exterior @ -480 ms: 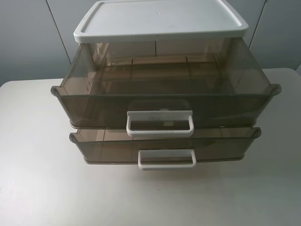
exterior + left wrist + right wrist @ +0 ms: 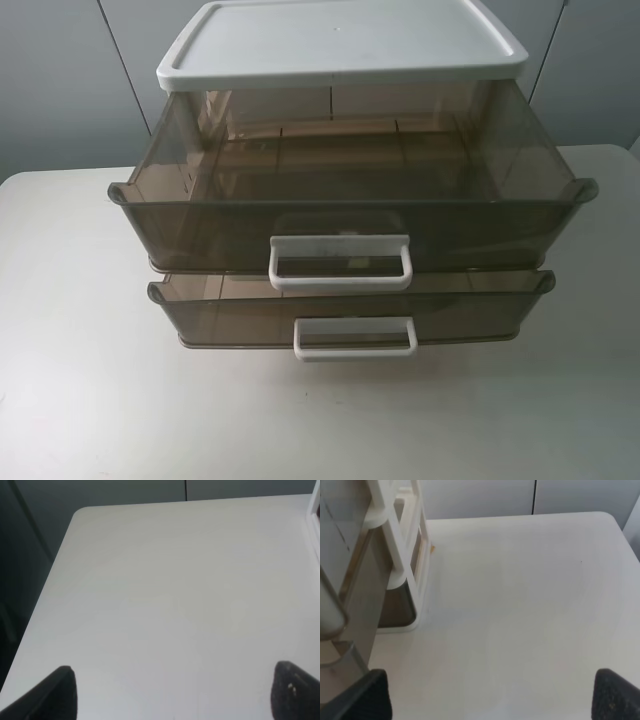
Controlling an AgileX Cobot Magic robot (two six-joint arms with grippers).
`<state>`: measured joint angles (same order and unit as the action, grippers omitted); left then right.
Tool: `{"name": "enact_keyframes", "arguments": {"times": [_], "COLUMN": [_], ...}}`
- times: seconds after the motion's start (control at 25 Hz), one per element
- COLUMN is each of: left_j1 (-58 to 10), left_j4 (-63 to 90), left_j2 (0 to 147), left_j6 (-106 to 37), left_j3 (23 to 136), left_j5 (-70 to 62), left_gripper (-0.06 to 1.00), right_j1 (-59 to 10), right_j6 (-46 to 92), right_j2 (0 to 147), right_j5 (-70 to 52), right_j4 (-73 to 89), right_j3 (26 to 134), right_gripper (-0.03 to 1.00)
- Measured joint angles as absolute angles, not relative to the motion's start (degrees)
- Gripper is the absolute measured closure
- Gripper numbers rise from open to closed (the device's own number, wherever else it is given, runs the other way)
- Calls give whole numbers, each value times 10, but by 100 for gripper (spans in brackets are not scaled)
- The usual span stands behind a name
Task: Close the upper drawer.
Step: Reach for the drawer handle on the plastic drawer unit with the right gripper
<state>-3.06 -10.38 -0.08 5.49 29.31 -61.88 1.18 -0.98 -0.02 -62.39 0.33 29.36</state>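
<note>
The upper drawer (image 2: 350,195) is smoky grey-brown see-through plastic and stands pulled far out of the white-lidded unit (image 2: 340,45). Its scuffed white loop handle (image 2: 340,262) faces the front. The bottom drawer (image 2: 350,310) sits pulled out a little beneath it. Neither gripper shows in the exterior view. My left gripper (image 2: 172,692) is open over bare table, well apart from the unit. My right gripper (image 2: 492,695) is open over the table beside the unit's side (image 2: 380,580), touching nothing.
The white table (image 2: 90,400) bears the unit at its middle back. Its rounded corners show in the left wrist view (image 2: 80,512) and the right wrist view (image 2: 607,517). A grey wall stands behind.
</note>
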Motion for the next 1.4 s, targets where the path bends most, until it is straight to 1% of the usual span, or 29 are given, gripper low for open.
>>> {"name": "enact_keyframes", "arguments": {"times": [0.12,0.24,0.36,0.48,0.76,1.0,1.28,1.4], "left_j1": [-31,-31,-31,-31,-31,-31,-31,-31], "left_j4": [-104,-104,-104,-104,-104,-104,-104,-104], "left_j2": [-1,-1,-1,-1,-1,-1,-1,-1], "left_j6": [55,55,55,55,55,55,55,55], "left_j3": [293,293,293,293,293,293,293,293], "left_j5": [-619,-619,-619,-619,-619,-619,-619,-619], "left_gripper": [20,20,20,20,20,20,20,20], "right_j1": [12,9,-18,-60,-207,-363,-537,-597], "right_j6": [-10,-10,-10,-10,0,0,6,6], "right_j2": [10,73,153,237,409,518,598,630], "right_j5": [-622,-618,-604,-585,-556,-542,-523,-518], "right_j4": [-7,-37,-69,-97,-122,-186,-187,-176], "right_j3": [317,348,374,406,529,608,669,678], "right_gripper": [36,36,36,36,36,36,36,36]}}
